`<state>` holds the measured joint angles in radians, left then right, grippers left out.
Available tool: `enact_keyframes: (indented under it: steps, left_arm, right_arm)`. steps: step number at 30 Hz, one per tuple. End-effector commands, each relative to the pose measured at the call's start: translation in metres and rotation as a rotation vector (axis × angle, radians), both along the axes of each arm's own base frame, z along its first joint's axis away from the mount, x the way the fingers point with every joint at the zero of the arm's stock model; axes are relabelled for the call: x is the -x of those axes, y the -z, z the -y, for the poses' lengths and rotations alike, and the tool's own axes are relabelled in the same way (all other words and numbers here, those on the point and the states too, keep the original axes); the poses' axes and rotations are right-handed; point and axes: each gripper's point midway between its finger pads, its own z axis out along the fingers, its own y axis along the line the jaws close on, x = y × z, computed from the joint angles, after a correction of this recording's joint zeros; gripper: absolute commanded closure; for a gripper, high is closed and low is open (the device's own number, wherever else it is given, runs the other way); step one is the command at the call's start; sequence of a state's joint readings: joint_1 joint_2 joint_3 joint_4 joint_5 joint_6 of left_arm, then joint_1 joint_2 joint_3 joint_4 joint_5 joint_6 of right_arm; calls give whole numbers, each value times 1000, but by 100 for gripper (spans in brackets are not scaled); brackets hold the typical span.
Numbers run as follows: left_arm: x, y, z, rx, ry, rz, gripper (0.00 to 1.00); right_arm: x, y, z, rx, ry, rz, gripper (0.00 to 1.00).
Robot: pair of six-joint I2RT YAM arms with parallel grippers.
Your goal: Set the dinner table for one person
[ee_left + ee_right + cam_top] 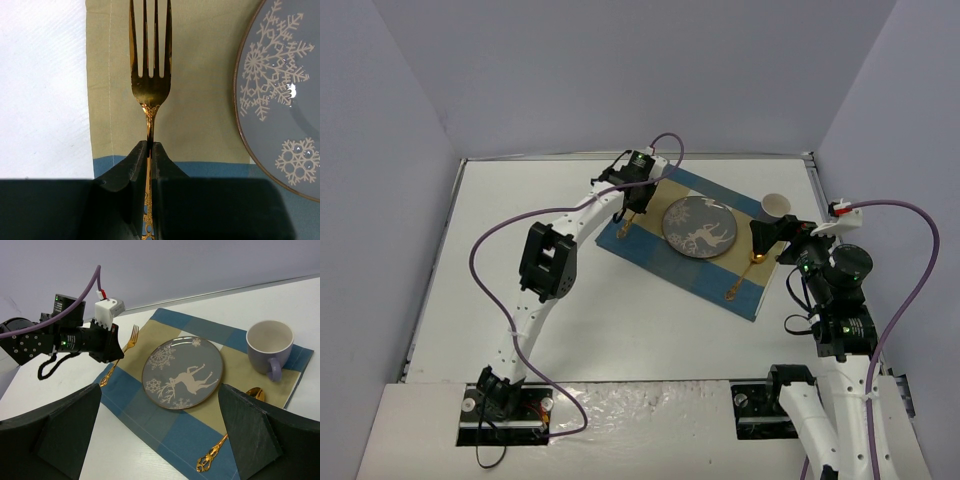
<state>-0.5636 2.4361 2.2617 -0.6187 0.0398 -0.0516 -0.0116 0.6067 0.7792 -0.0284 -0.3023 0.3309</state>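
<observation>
The white dinner table (620, 330) carries a blue-and-tan striped placemat (692, 275). A grey plate with a deer and snowflakes (698, 227) sits in the mat's middle. My left gripper (150, 145) is shut on the handle of a gold fork (150, 75), which lies low along the mat's left strip, tines pointing away, left of the plate (280, 100). A gold spoon (215, 455) lies on the mat's right side. A lilac cup (270, 342) stands at the far right corner. My right gripper (160, 390) is open and empty, hovering above the mat's near right side.
Grey walls enclose the table on three sides. The left arm (550, 260) stretches diagonally over the table's left half with its purple cable looping beside it. The right arm's base (840, 320) stands at the near right edge.
</observation>
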Motion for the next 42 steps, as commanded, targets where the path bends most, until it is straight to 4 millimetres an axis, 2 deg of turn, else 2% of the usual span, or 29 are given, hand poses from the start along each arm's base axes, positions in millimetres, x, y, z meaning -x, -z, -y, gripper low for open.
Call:
enact_keyframes:
  steps: [1, 6, 19, 25, 29, 32, 34, 37, 39, 42]
  left_arm:
    - [-11, -34, 17, 42, 9, 97, 100]
    - [-11, -29, 22, 49, 1, 90, 100]
    - [-8, 6, 21, 35, -40, 24, 100]
    - [-8, 11, 22, 36, -47, 16, 99]
    - [-6, 14, 20, 29, -41, 13, 85]
    - [-5, 12, 21, 33, -44, 13, 67]
    - [-5, 6, 21, 44, -53, 17, 61]
    - [-5, -6, 21, 58, -59, 33, 48]
    - [-8, -25, 16, 65, -86, 65, 43]
    - [-6, -57, 13, 111, -130, 102, 29]
  right_arm:
    - [-3, -26, 0, 11, 1, 82, 0]
    - [-4, -25, 0, 10, -1, 77, 0]
    - [-2, -22, 0, 19, 0, 75, 0]
    - [-2, -19, 0, 18, -3, 68, 0]
    - [-1, -17, 0, 19, -2, 66, 0]
    - [0, -15, -1, 17, -8, 66, 0]
    - [0, -16, -2, 17, -11, 67, 0]
    - [2, -22, -1, 28, -10, 85, 0]
    - [3, -26, 1, 35, -1, 99, 0]
    - [7, -31, 6, 56, 24, 104, 0]
